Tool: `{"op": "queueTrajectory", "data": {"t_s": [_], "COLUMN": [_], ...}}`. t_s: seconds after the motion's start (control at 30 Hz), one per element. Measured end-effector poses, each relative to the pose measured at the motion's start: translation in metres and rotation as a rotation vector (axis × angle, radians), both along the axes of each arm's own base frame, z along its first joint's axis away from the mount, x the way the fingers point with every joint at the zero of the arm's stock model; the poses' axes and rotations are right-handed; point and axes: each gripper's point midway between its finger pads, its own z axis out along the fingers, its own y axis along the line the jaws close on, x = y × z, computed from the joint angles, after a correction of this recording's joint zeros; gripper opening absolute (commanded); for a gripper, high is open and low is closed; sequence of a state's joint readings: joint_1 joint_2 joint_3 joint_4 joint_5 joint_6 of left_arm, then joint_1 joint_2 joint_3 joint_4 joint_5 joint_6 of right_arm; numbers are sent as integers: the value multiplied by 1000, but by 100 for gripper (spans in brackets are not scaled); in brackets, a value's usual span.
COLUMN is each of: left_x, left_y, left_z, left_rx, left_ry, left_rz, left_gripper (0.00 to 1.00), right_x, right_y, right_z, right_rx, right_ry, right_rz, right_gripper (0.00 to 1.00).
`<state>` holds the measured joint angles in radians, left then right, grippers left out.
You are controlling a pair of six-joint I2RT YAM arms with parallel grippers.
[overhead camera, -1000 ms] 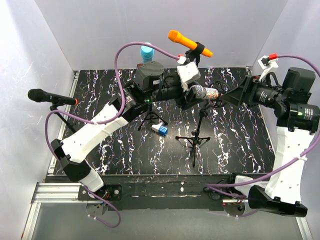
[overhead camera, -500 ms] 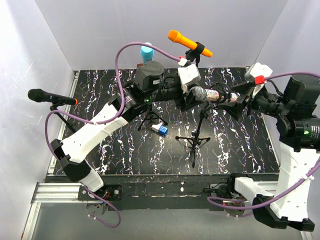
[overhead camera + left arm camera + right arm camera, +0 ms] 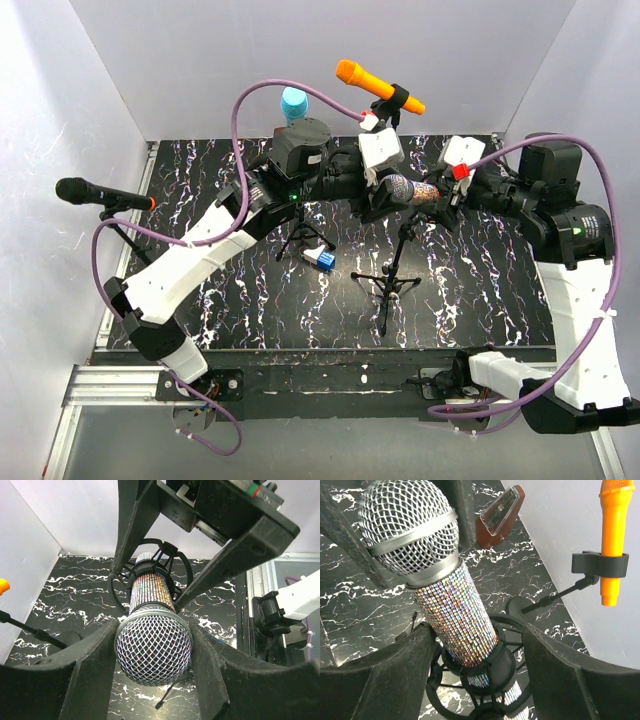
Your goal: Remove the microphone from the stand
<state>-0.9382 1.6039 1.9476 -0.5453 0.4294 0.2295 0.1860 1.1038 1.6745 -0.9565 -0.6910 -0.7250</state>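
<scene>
Clamping the mesh head from both sides, the left gripper [image 3: 154, 640] held the glitter microphone [image 3: 405, 188] at a middling width, its black fingers [image 3: 95, 670] pressed against the grille with no gap showing in the left wrist view. The microphone lay roughly level above the middle of the black marbled table [image 3: 480, 290], its sparkly handle seated through the ring of the shock mount [image 3: 495, 672] on top of the tripod stand [image 3: 390, 275]. From the opposite side, the right gripper [image 3: 477, 635] stood wide apart around the shock mount and the lower handle, with no clear space between each finger and the ring as far as the right wrist view showed. An orange microphone [image 3: 375, 85] sat clipped on another stand by the back wall, a black microphone [image 3: 95, 193] hung on a stand at the far left, and a small blue-and-white object [image 3: 322, 260] lay on the table near the tripod's legs.
</scene>
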Motion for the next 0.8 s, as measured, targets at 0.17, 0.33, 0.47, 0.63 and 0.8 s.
{"op": "queueTrajectory", "data": {"t_s": [0.17, 0.33, 0.47, 0.63, 0.8], "left_x": [2, 2, 4, 8, 10], "left_y": [-2, -2, 4, 14, 25], "left_z": [0, 3, 4, 14, 17], "left_rx": [13, 26, 38, 27, 30], "left_ry": [-3, -10, -6, 3, 24], "left_rz": [-4, -7, -1, 4, 9], "left_gripper": [0, 0, 0, 0, 0], "right_x": [4, 5, 4, 9, 13], "right_y": [2, 1, 1, -2, -3], "right_z": [-7, -9, -9, -11, -12], "right_rx": [-26, -44, -52, -70, -75], "right_ry": [-45, -86, -113, -133, -141], "right_rz": [20, 27, 35, 20, 8], "right_gripper": [69, 66, 65, 65, 65]}}
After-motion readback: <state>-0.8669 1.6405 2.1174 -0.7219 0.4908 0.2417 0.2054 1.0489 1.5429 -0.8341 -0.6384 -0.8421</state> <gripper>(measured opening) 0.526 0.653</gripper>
